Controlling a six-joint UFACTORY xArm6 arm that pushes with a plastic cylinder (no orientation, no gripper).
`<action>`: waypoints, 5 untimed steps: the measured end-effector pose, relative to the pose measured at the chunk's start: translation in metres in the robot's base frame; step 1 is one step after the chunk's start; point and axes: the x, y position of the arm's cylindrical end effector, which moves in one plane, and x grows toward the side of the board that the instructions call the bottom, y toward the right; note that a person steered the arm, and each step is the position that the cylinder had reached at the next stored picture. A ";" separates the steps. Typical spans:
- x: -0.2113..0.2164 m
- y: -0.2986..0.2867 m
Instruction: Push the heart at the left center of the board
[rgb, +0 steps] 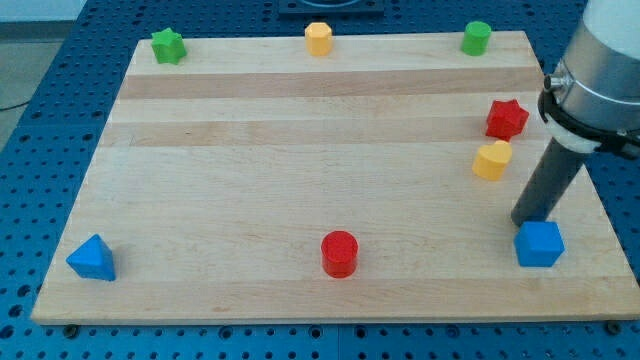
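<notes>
A yellow heart-like block (491, 160) lies near the board's right edge, just below a red star (507, 118). My dark rod comes down from the view's upper right. My tip (526, 222) rests on the board right above a blue cube (539, 244), close to or touching its far edge. The tip is below and to the right of the yellow heart, a short gap apart from it.
A green star (168, 45), a yellow hexagon-like block (318, 38) and a green cylinder (476, 37) line the top edge. A red cylinder (339, 253) sits at bottom centre, a blue triangle (92, 259) at bottom left. The wooden board (300, 150) rests on a blue pegboard table.
</notes>
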 end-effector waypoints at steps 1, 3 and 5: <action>0.008 0.000; 0.017 0.000; 0.016 0.005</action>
